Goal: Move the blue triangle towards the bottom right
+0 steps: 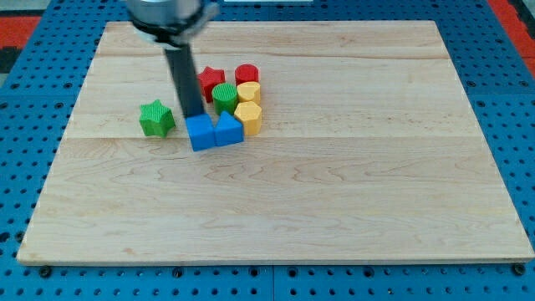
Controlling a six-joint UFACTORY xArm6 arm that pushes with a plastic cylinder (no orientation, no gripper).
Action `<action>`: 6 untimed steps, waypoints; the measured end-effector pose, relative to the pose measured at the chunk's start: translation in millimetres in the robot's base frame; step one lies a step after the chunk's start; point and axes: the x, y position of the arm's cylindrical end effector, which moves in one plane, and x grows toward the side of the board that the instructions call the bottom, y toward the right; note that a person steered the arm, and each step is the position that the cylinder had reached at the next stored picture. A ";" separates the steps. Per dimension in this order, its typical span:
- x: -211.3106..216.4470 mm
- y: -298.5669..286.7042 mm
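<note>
My tip (194,115) seemingly touches the blue cube (201,134) beside the blue triangle (227,130); bare board (376,209) lies bottom-right.

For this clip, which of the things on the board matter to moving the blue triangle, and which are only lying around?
Part of the job:
blue triangle
my tip, at the top edge of the blue cube
blue cube, touching the triangle's left side

Just lying about:
green star
red star
red cylinder
green cylinder
two yellow blocks
</note>
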 end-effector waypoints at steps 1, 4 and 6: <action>33.5 37.5; 87.1 141.8; 142.9 175.3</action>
